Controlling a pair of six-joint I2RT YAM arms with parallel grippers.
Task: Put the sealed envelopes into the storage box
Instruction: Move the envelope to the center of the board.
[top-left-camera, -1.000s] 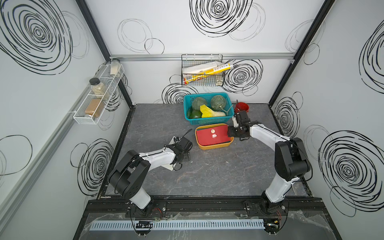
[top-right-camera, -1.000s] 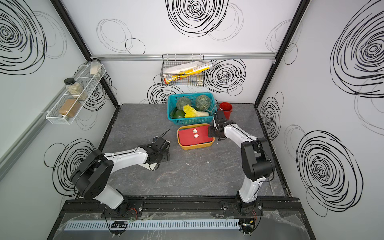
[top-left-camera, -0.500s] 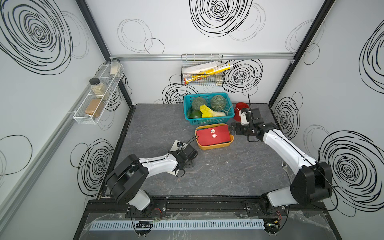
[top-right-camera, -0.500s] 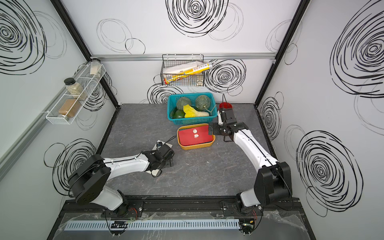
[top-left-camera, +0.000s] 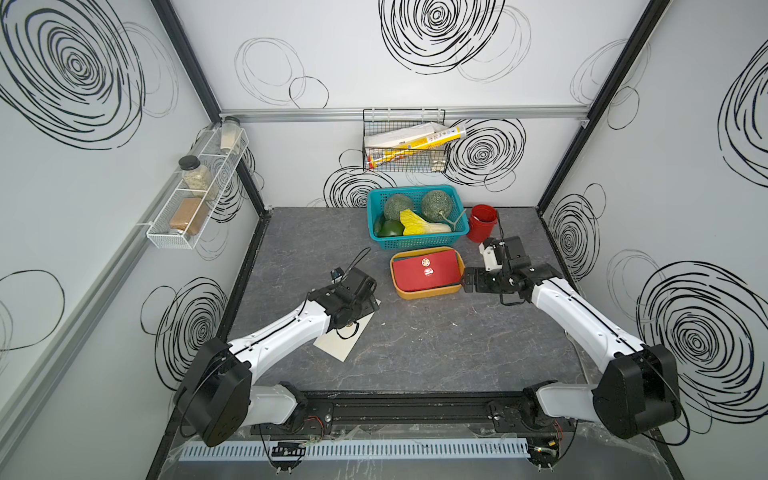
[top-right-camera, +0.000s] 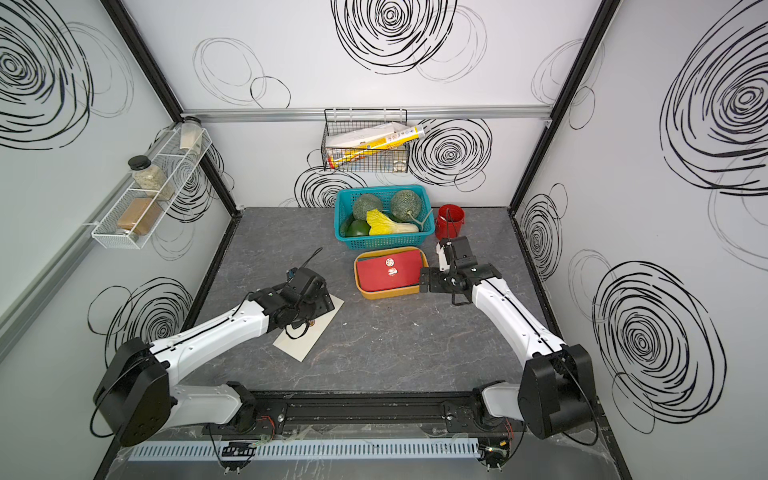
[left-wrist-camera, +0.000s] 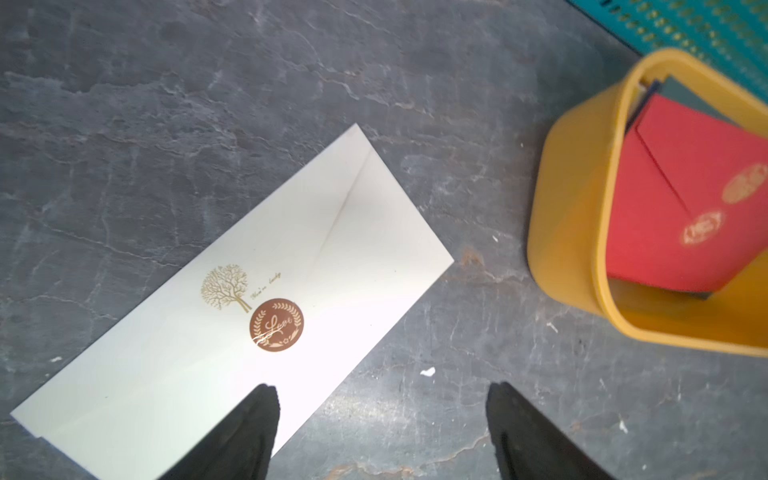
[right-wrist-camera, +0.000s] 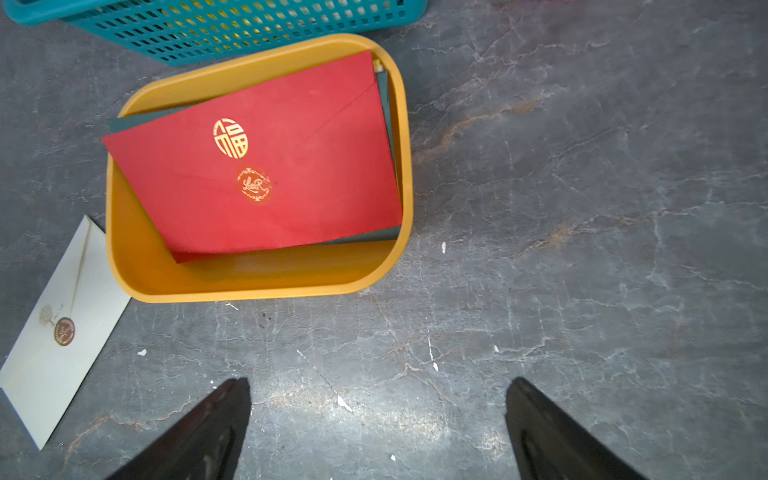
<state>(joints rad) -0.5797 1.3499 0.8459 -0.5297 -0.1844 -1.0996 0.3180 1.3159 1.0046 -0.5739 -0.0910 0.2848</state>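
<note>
One flat white envelope (left-wrist-camera: 166, 374), rounded orange tub (right-wrist-camera: 257, 278)

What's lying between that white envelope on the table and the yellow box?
Nothing: in the left wrist view only a strip of bare grey tabletop separates the white envelope from the storage box.

One white envelope (left-wrist-camera: 291, 249); one red envelope (right-wrist-camera: 270, 166); one box (right-wrist-camera: 249, 291)
</note>
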